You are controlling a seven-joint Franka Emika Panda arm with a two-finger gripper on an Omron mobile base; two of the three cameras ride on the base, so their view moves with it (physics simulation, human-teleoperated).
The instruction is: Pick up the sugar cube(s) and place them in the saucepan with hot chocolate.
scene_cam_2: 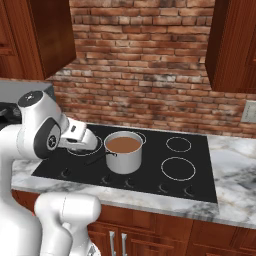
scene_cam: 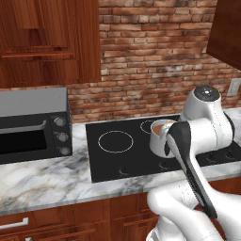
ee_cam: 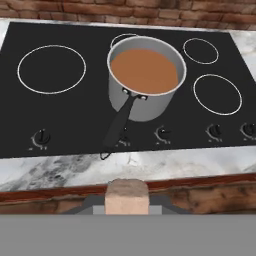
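Observation:
The saucepan [ee_cam: 146,82] is a silver steel pot holding brown hot chocolate, and it stands on the front middle burner of the black cooktop [ee_cam: 65,120]. Its black handle [ee_cam: 120,122] points toward the counter's front edge. The pot also shows in the left base view as saucepan [scene_cam: 159,136] and in the right base view as saucepan [scene_cam_2: 123,152]. At the bottom of the hand view my gripper [ee_cam: 126,202] is shut on the pale tan sugar cube [ee_cam: 126,194]. It hovers in front of the counter edge, short of the pot and above its level.
A dark toaster oven [scene_cam: 33,124] stands on the marble counter [scene_cam: 42,181] left of the cooktop. Knobs [ee_cam: 41,137] line the cooktop's front edge. Wooden cabinets [scene_cam_2: 232,45] hang overhead, and the brick wall carries an outlet [scene_cam_2: 249,111] at the right.

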